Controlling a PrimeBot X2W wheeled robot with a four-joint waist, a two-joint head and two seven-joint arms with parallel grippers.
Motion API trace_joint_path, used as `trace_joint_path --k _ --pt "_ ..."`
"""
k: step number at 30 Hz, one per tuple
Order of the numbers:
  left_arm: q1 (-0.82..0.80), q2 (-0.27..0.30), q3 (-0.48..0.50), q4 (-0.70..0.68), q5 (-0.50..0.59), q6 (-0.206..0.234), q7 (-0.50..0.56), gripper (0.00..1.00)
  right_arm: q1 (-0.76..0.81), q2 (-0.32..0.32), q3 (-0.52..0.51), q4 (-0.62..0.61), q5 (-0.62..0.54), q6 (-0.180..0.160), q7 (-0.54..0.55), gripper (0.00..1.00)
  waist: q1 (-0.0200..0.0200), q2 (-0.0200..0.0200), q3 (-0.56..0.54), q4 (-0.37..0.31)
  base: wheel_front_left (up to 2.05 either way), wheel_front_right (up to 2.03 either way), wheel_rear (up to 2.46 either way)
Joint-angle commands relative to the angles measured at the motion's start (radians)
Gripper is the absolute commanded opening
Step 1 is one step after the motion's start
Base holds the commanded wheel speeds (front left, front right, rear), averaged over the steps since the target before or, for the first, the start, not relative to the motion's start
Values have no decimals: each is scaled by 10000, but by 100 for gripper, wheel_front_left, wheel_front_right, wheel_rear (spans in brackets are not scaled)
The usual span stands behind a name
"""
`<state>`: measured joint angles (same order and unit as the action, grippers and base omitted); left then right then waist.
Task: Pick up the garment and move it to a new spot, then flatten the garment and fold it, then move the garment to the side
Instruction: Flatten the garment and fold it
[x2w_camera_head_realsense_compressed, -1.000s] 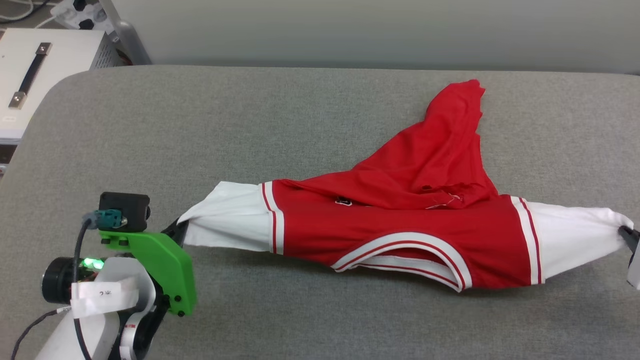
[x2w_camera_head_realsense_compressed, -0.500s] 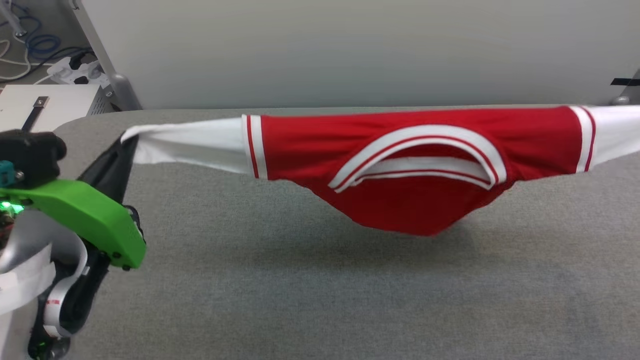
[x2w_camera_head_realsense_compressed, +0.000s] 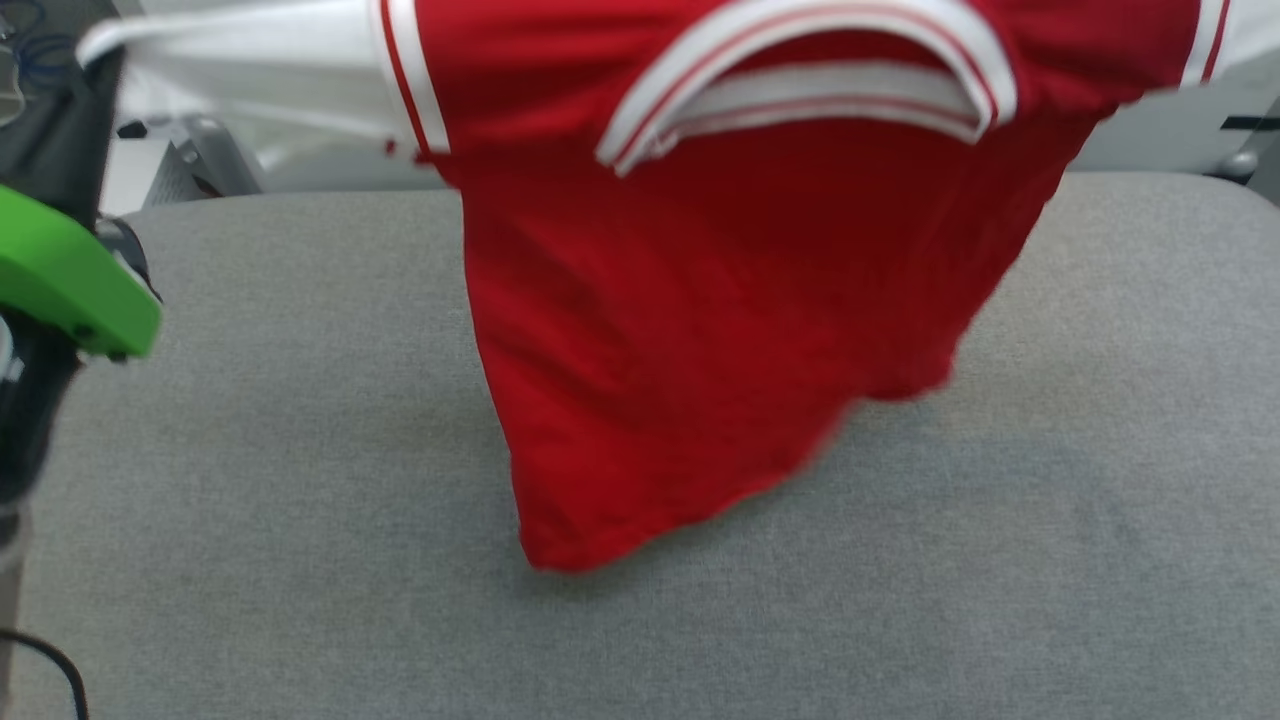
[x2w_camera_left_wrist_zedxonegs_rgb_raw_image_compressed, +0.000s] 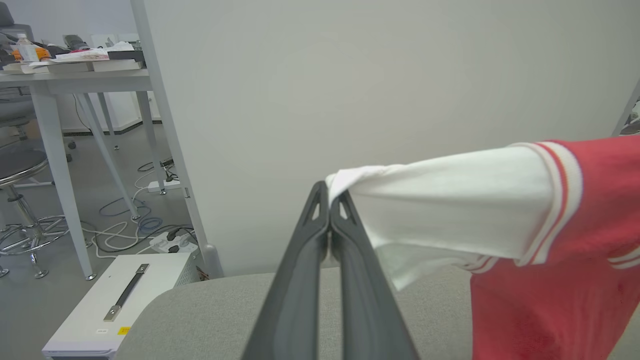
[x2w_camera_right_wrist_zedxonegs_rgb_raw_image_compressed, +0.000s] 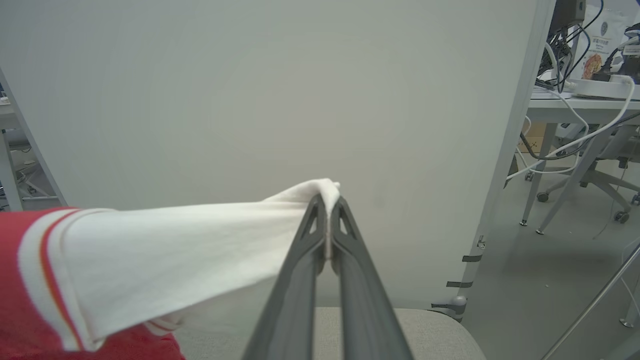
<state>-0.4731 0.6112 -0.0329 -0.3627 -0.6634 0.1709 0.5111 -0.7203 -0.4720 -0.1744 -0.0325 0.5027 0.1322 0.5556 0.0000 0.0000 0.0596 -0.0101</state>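
The garment (x2w_camera_head_realsense_compressed: 720, 300), a red T-shirt with white sleeves and striped trim, hangs stretched in the air above the grey table (x2w_camera_head_realsense_compressed: 1050, 520). Its hem dangles just over the cloth surface. My left gripper (x2w_camera_left_wrist_zedxonegs_rgb_raw_image_compressed: 329, 197) is shut on the tip of one white sleeve (x2w_camera_left_wrist_zedxonegs_rgb_raw_image_compressed: 450, 205). My right gripper (x2w_camera_right_wrist_zedxonegs_rgb_raw_image_compressed: 328, 200) is shut on the tip of the other white sleeve (x2w_camera_right_wrist_zedxonegs_rgb_raw_image_compressed: 190, 250). In the head view the collar (x2w_camera_head_realsense_compressed: 810, 60) faces me near the top, and the left arm's green bracket (x2w_camera_head_realsense_compressed: 70, 275) sits at the far left.
A pale partition wall (x2w_camera_left_wrist_zedxonegs_rgb_raw_image_compressed: 380, 85) stands behind the table. A white case with a black handle (x2w_camera_left_wrist_zedxonegs_rgb_raw_image_compressed: 125, 300) sits on the floor to the left, beside cables and a desk (x2w_camera_left_wrist_zedxonegs_rgb_raw_image_compressed: 65, 80). Another desk with cables (x2w_camera_right_wrist_zedxonegs_rgb_raw_image_compressed: 585, 100) stands to the right.
Both grippers have raised the garment off the table by its sleeves. It lay bunched before and now hangs spread, the body dropping down. The head camera has tilted upward.
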Motion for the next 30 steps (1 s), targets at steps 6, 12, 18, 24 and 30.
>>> trace_joint_path --k 6,12,18,24,30 --pt "-2382 336 48 1569 98 -508 -407 0 -2312 -22 567 1257 -422 -15 -986 0 0 0 1351 -54 0 0 0" --pt "-5108 302 -226 3321 441 -965 -1064 0 -4724 64 1091 2739 -936 -15 -1840 0 0 0 2650 -78 0 0 0" --pt "-7817 73 -701 5179 1037 -1305 -1868 0 -6991 122 1328 4346 -1599 -15 -2780 0 0 0 3866 -47 0 0 0" --pt "-10190 -299 -1101 7084 1426 -1691 -2703 0 -8990 266 1353 6108 -2469 -15 -3747 0 0 0 5068 -46 0 0 0" --pt "-11625 -749 -1368 8870 1677 -2057 -3945 0 -10182 581 1192 7445 -3053 -15 -4842 0 0 0 5736 -9 0 0 0"
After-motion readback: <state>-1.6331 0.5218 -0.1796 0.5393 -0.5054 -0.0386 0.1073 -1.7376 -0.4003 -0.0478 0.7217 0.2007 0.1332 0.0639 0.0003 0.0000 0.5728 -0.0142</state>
